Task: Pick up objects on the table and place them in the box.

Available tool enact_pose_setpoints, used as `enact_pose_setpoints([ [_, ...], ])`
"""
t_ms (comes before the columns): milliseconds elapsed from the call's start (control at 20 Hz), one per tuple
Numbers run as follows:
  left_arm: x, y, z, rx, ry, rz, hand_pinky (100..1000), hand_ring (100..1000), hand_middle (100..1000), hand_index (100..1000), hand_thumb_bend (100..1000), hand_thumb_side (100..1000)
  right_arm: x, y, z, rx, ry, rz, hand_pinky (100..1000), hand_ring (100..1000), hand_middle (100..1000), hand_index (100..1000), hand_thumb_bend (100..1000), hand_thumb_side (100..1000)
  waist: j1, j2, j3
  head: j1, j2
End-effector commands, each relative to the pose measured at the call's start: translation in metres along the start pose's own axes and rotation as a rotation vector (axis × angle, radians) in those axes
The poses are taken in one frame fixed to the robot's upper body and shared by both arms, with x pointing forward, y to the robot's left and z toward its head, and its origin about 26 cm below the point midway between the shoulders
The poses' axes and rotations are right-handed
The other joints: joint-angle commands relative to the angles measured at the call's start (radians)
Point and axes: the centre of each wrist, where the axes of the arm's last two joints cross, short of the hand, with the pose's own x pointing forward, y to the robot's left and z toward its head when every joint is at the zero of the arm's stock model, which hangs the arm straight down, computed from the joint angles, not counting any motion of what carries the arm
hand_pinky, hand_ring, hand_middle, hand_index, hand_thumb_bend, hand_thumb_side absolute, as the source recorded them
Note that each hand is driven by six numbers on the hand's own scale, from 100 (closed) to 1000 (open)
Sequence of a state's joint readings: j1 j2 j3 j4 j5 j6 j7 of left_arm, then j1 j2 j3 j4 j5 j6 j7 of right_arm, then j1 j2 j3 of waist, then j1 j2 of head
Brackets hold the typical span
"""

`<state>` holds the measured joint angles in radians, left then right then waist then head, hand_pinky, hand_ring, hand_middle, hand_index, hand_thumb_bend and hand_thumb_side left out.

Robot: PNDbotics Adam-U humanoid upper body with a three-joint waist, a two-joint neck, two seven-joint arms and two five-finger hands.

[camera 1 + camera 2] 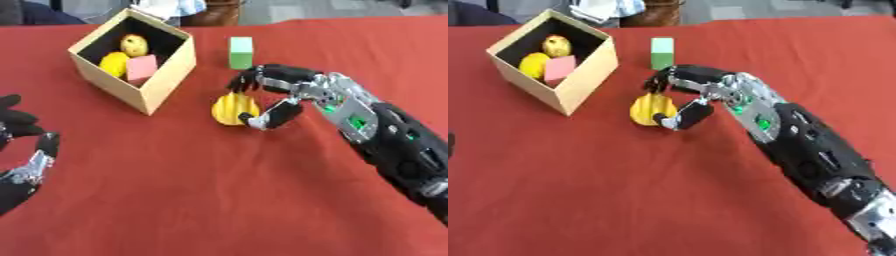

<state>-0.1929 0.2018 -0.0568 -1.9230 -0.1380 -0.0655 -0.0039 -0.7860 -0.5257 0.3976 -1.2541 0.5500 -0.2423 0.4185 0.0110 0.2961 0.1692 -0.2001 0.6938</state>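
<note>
Hidden or unclear: the ribbed yellow object [233,108] is partly covered by the right hand [278,96]; its exact kind cannot be told.
Right hand: fingers curl over the yellow object's top and the thumb meets its lower side, clamped on it.
Yellow object: on the red tablecloth [219,190], just beside the box [166,75].
Box: tan, square, open-topped, dark inside; holds a pink cube [142,67] and two rounded yellow pieces.
Green block [241,52]: upright, matte, behind the hand.
Left hand [22,145]: cut off at the left edge, fingers relaxed, apart.
</note>
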Motion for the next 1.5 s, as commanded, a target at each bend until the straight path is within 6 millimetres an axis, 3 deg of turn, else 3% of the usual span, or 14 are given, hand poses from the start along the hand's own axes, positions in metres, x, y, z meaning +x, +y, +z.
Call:
enact_pose_setpoints([
  [50,0.004,0.005,-0.002,0.002,-0.015,-0.017,685,572,565,817,406,240,-0.009,-0.006,0.000,-0.020,0.039,0.023,761,802,776,898,227,332,0.014,-0.010,0.000,-0.003,0.000],
  [500,0.004,0.004,-0.002,-0.001,-0.015,-0.013,684,572,564,817,402,240,-0.020,0.002,-0.010,-0.030,0.099,0.073,774,813,787,888,239,315,0.016,-0.010,0.004,-0.008,0.001],
  [600,0.004,0.004,-0.002,-0.001,-0.014,-0.012,684,572,564,817,404,240,-0.021,0.003,-0.011,-0.038,0.108,0.085,766,799,746,847,230,282,0.016,-0.010,0.005,-0.009,0.001],
  [750,0.004,0.003,-0.002,0.000,-0.013,-0.012,684,571,563,817,401,240,-0.021,0.002,-0.013,-0.070,0.118,0.105,739,752,587,718,188,216,0.015,-0.010,0.005,-0.009,0.002],
  [800,0.004,0.003,-0.002,0.000,-0.013,-0.012,684,571,563,817,401,240,-0.021,0.001,-0.013,-0.087,0.119,0.110,739,752,587,718,188,216,0.015,-0.010,0.006,-0.009,0.002],
  [850,0.003,0.004,-0.002,0.001,-0.012,-0.012,684,571,562,817,400,240,-0.020,-0.002,-0.014,-0.116,0.117,0.111,709,709,492,630,106,184,0.015,-0.011,0.005,-0.009,0.002],
  [900,0.003,0.004,-0.002,0.002,-0.012,-0.012,684,571,562,817,399,239,-0.018,-0.005,-0.014,-0.146,0.115,0.111,695,688,458,591,100,173,0.015,-0.011,0.005,-0.009,0.002],
  [1050,0.003,0.004,-0.002,0.002,-0.012,-0.011,684,571,562,817,399,240,-0.014,-0.012,-0.014,-0.227,0.112,0.106,686,676,441,572,100,167,0.014,-0.012,0.006,-0.009,0.003],
  [1400,0.003,0.004,-0.002,0.001,-0.012,-0.011,684,571,562,817,399,240,-0.015,-0.005,-0.016,-0.270,0.114,0.116,686,676,441,572,100,167,0.014,-0.012,0.006,-0.010,0.003],
  [1500,0.003,0.003,-0.001,-0.004,-0.008,-0.009,683,570,561,816,397,239,-0.008,-0.020,-0.018,-0.325,0.073,0.125,671,648,403,535,100,181,0.015,-0.019,0.009,-0.016,0.010],
])
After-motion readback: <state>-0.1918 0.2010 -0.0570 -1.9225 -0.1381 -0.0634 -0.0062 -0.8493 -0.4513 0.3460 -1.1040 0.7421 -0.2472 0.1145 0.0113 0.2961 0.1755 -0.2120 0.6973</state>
